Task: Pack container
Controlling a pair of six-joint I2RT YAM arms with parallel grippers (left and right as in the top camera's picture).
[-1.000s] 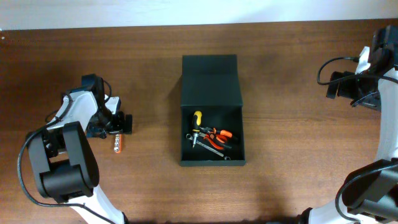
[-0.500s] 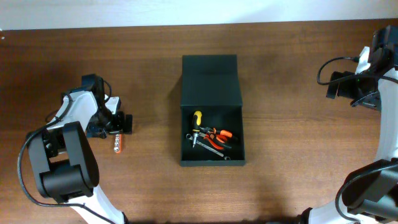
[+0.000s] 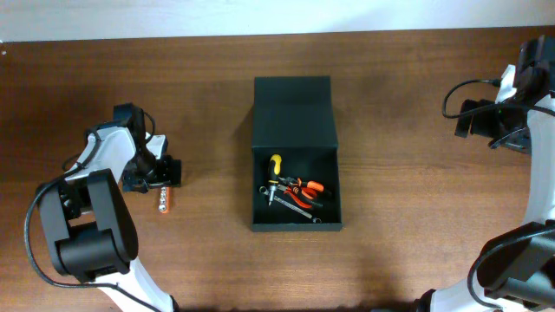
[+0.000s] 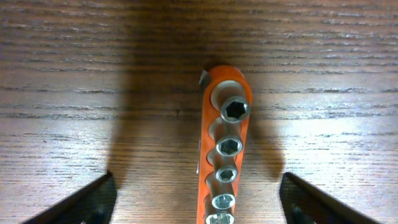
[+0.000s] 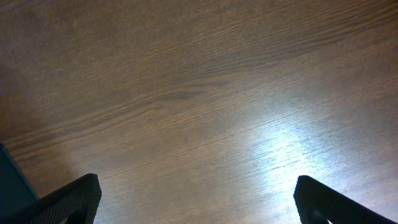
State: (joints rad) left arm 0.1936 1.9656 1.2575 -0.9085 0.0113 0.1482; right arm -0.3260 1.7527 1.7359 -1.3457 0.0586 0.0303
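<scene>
The container (image 3: 295,226), a dark box with its flap lid (image 3: 293,113) folded back, stands open at the table's middle. Inside lie a yellow-handled screwdriver (image 3: 275,165), orange pliers (image 3: 305,186) and a wrench (image 3: 299,210). On the wood to its left lies an orange socket rail (image 3: 163,201) with several sockets (image 4: 225,155). My left gripper (image 3: 160,173) hovers over the rail's far end. It is open (image 4: 199,208), with one finger on each side of the rail and apart from it. At the far right my right gripper (image 3: 473,117) is open (image 5: 199,205) over bare wood.
A dark corner (image 5: 9,180), probably the container, shows at the lower left edge of the right wrist view. A black cable (image 3: 460,91) loops beside the right arm. The wooden table (image 3: 408,217) ends at a white wall along the back.
The left gripper has begun to close over the socket rail. The rail, the container and the right arm have not moved.
</scene>
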